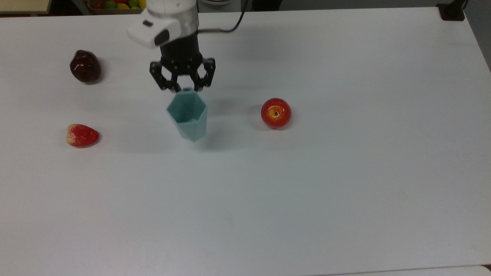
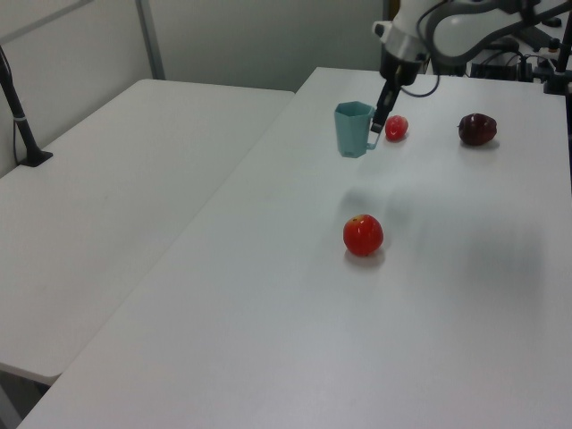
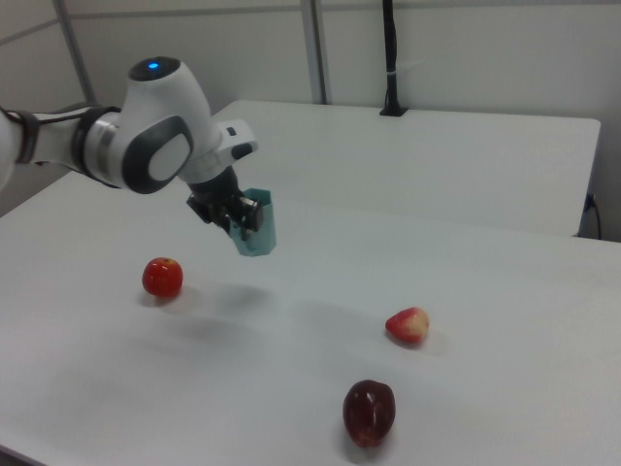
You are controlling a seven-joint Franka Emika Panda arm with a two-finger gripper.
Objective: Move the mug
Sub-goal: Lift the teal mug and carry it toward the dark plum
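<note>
Heads up: your jaws are clenched on just the handle at the side of the pale teal faceted mug [image 1: 187, 115], and the whole cup hangs off that one pinch point. In the top view it sits upper centre-left of the frame, right under the gripper [image 1: 182, 87]. In the left view it's clearly up in the air, with its shadow on the white desk [image 1: 345, 184] well below it.

What I'd worry about: that handle is off to one side, so the mug's weight wants to swing it around the grip. The right view shows the mug [image 3: 256, 225] already tilted, not hanging plumb, so a quick turn or a hard stop could let it pivot further or slip out. If it drops from there, I'd guess it lands on a facet and rolls. The red apple [image 1: 275, 112] is off to the top view's right and the strawberry-like fruit [image 1: 81, 135] to the top view's left, both well apart from the cup, so bumping them only becomes a risk if you carry low in either direction. The dark red fruit [image 1: 85, 66] is further off, at the top view's upper left.

On the views: the top view looks down into the hexagonal opening but tells you almost nothing about height. The left view gives you the lift, mug [image 2: 354, 129] versus shadow. The right view gives you the tilt and the gripper [image 3: 240, 219] tucked against the rim.
</note>
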